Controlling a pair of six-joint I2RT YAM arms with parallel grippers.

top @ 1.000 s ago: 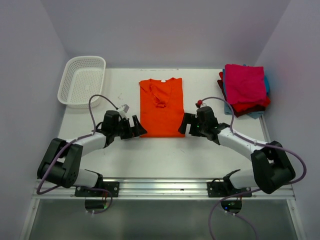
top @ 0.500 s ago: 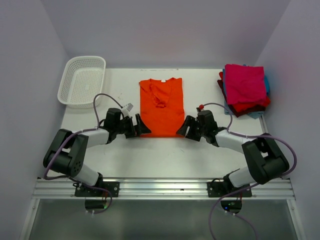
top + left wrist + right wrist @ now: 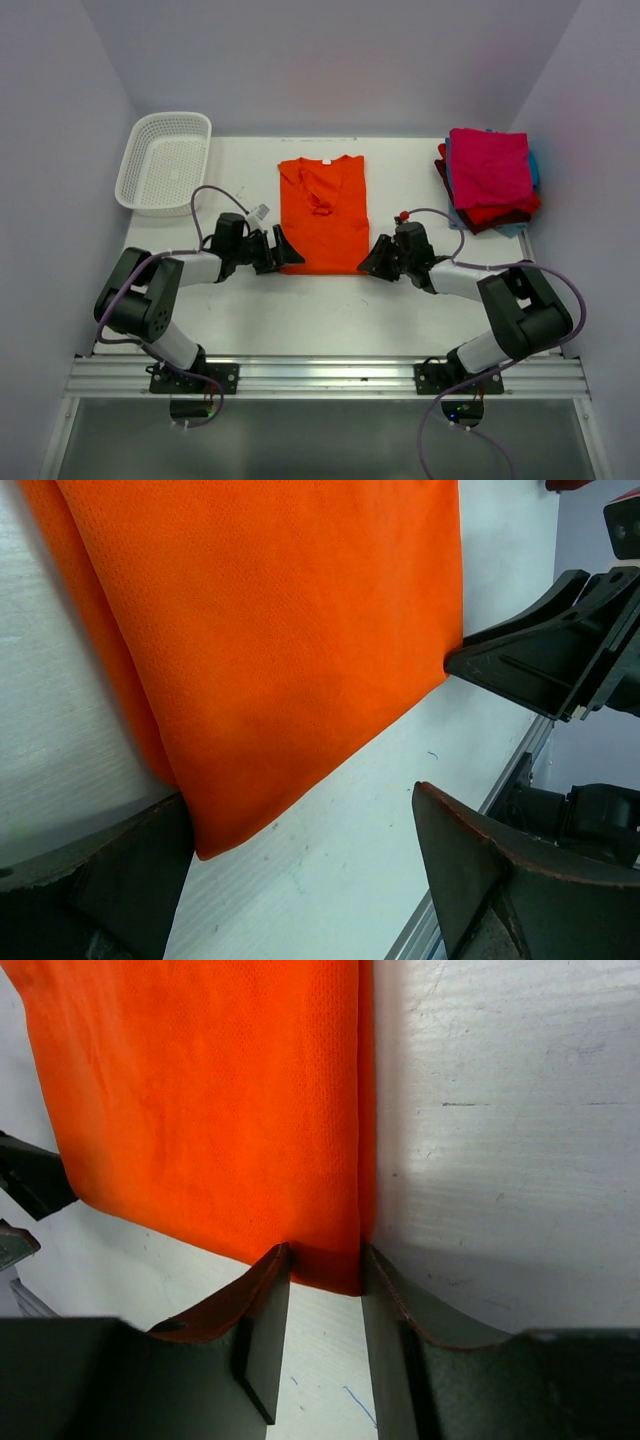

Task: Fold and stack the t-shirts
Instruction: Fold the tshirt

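**Caller:** Left gripper (image 3: 283, 250) first. Its jaws are spread wide, low on the table (image 3: 330, 310), and the near left corner of the orange t-shirt (image 3: 322, 215) lies in the gap. One finger touches the cloth's edge and the other stands clear of it.

**Partner:** And over on the right?

**Caller:** Right gripper (image 3: 366, 267) sits at the near right corner with its jaws drawn narrow. There's a finger on each side and orange cloth fills the gap. Whether that's a true pinch, I can't tell from the wrist view.

**Partner:** Where's the shirt itself?

**Caller:** Flat in the middle of the table, collar at the far end, a sleeve folded in over the chest. The folded t-shirts (image 3: 490, 180) are stacked at the far right, magenta-pink on top, with red, maroon and blue edges showing beneath. The white basket (image 3: 165, 160) sits far left.
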